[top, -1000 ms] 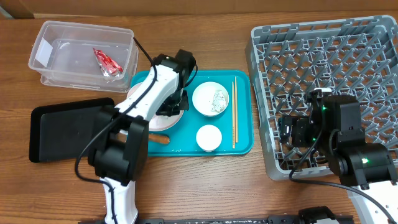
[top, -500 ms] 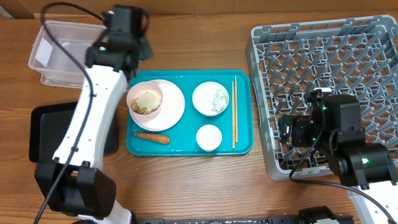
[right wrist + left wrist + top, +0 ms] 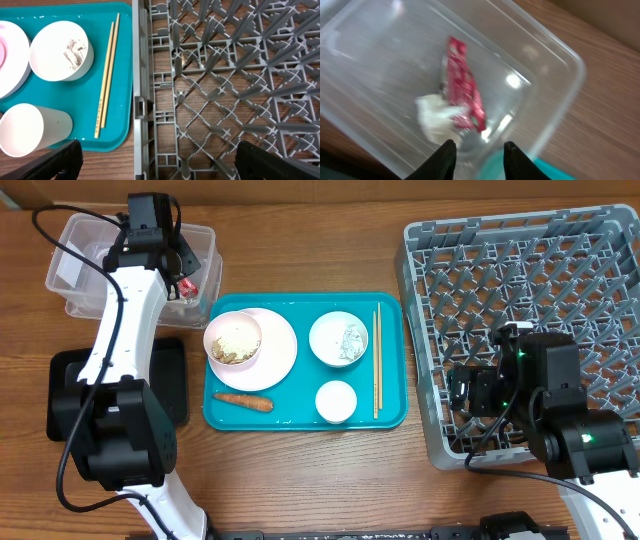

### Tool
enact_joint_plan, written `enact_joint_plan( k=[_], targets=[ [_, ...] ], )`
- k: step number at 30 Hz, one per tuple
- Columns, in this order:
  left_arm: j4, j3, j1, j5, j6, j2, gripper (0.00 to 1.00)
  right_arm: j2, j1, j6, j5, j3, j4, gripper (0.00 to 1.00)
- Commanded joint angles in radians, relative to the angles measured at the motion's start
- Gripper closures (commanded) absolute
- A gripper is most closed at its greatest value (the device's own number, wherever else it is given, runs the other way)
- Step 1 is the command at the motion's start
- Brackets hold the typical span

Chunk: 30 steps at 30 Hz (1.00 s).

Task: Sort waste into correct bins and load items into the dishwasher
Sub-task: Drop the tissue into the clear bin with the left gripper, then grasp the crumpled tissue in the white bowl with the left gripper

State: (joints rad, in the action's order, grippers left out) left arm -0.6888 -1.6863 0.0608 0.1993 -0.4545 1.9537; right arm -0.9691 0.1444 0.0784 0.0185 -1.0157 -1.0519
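Note:
My left gripper point(image 3: 479, 152) is open and empty above the clear tub point(image 3: 555, 95). In the tub lie the red wrapper point(image 3: 462, 85) and the white tissue point(image 3: 437, 117). In the overhead view the left gripper point(image 3: 178, 265) is over the tub point(image 3: 70, 295), near the wrapper point(image 3: 186, 284). On the teal tray point(image 3: 390, 415) are the plate point(image 3: 280, 345), a bowl of food scraps point(image 3: 233, 340), a smeared bowl point(image 3: 338, 338), a cup point(image 3: 336, 401), chopsticks point(image 3: 377, 360) and a carrot point(image 3: 243, 401). My right gripper point(image 3: 160, 167) is wide open and empty over the dish rack's point(image 3: 225, 75) near-left edge.
The black tray point(image 3: 70, 380) lies left of the teal tray, partly under my left arm. The dish rack point(image 3: 520, 280) fills the right side. The right wrist view shows the smeared bowl point(image 3: 62, 50), cup point(image 3: 32, 130) and chopsticks point(image 3: 107, 75).
My left arm has swung from the plate on the teal tray up and left to the clear tub. The tissue now lies in the tub. The right arm has not moved.

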Motion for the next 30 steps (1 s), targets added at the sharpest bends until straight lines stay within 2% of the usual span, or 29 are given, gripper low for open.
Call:
enact_joint_plan(
  k=[1, 4, 6, 12, 17, 24, 30],
  targets=[
    [-0.048, -0.068, -0.037, -0.283, 0.04, -0.083, 0.63, 0.003, -0.005, 0.004, -0.003, -0.033, 0.002, 0.0],
    [-0.052, -0.069, -0.106, -0.402, 0.043, -0.124, 0.61, 0.003, -0.005, 0.004, -0.002, -0.033, 0.002, 0.0],
    [-0.056, -0.069, -0.163, -0.42, 0.074, -0.129, 0.57, 0.003, -0.005, 0.004, -0.002, -0.033, 0.0, 0.0],
    [-0.113, -0.062, -0.382, -0.363, 0.104, -0.082, 0.52, 0.004, -0.005, 0.004, -0.002, -0.033, -0.006, 0.0],
    [-0.139, -0.061, -0.51, -0.354, 0.103, 0.014, 0.52, 0.003, -0.005, 0.004, -0.002, -0.033, -0.006, 0.0],
    [-0.146, -0.061, -0.597, -0.382, 0.103, 0.144, 0.5, 0.004, -0.005, 0.004, -0.002, -0.033, -0.006, 0.0],
    [-0.179, -0.061, -0.612, -0.383, 0.1, 0.212, 0.53, 0.003, -0.005, 0.004, -0.002, -0.033, -0.006, 0.0]
  ],
)
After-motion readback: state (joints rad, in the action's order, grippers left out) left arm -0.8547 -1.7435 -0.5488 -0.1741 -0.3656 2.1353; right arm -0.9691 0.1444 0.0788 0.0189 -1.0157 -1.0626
